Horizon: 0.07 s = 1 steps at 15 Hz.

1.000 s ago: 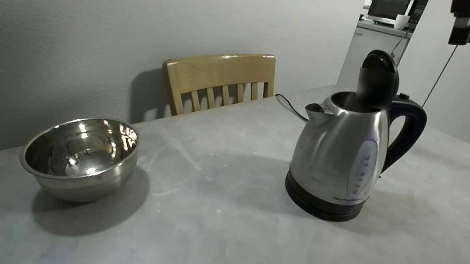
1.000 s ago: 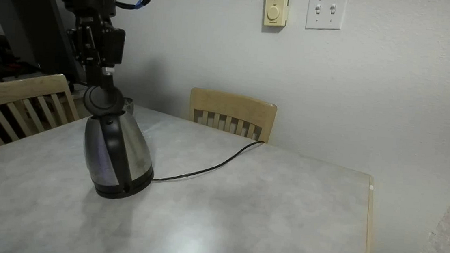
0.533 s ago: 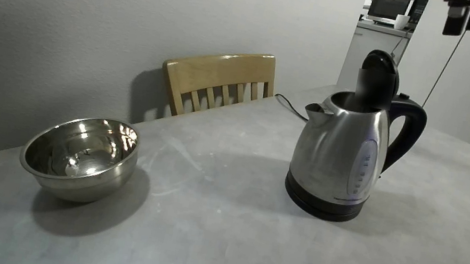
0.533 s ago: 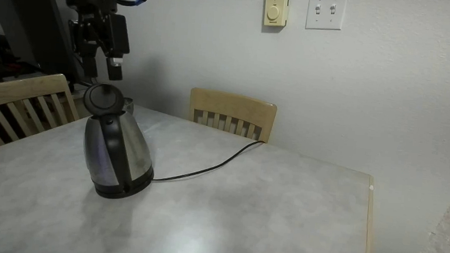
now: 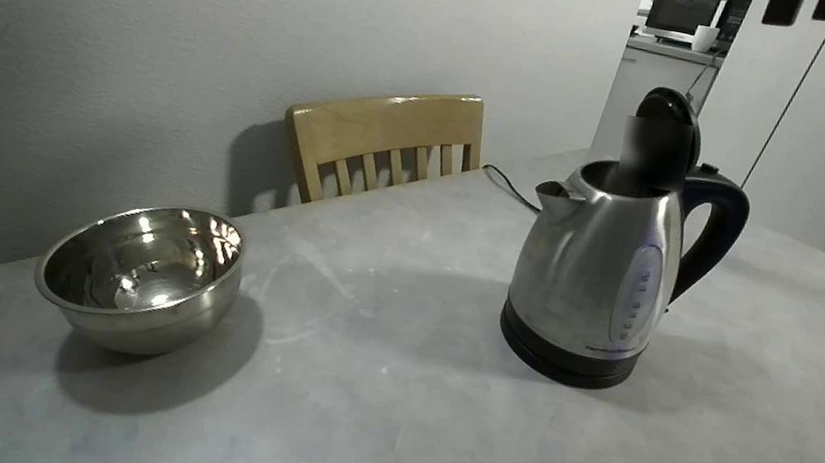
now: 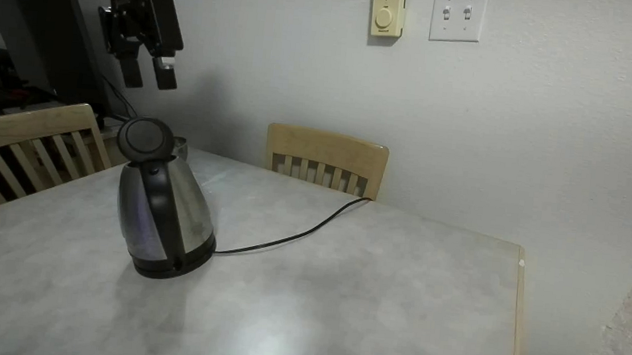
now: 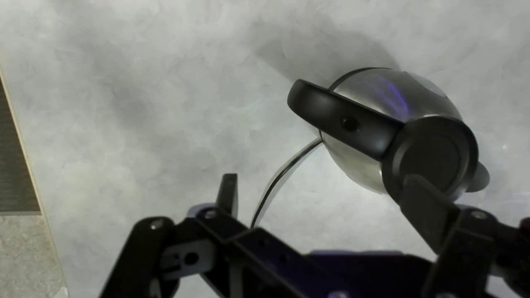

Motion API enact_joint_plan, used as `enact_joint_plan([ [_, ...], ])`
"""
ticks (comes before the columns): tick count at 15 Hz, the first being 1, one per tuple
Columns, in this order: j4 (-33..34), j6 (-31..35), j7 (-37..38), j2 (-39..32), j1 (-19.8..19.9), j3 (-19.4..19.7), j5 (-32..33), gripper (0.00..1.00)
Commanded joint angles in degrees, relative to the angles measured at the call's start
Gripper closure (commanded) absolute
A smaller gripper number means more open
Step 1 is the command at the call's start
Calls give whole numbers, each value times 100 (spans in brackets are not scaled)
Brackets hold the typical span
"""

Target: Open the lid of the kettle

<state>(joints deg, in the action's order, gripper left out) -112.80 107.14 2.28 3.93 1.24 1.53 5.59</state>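
Black and nearly upright, the lid (image 6: 145, 138) stands raised on your kettle (image 6: 166, 219) at centre left in an exterior view, so the opening looks done, and your gripper (image 6: 151, 83), parted and empty at upper left, probably need only back away.

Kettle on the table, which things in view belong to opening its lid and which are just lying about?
For the job:
- kettle
- lid, standing open
- gripper, open, apart from the lid

Just about:
- metal bowl
- black cord
- table
- wooden chairs
- thermostat
- light switch plate
- microwave
- white cup
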Motion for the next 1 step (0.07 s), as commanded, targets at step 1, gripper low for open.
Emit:
enact_joint_plan([
  [1,13,20,0,41,-6,-25,-8,0],
])
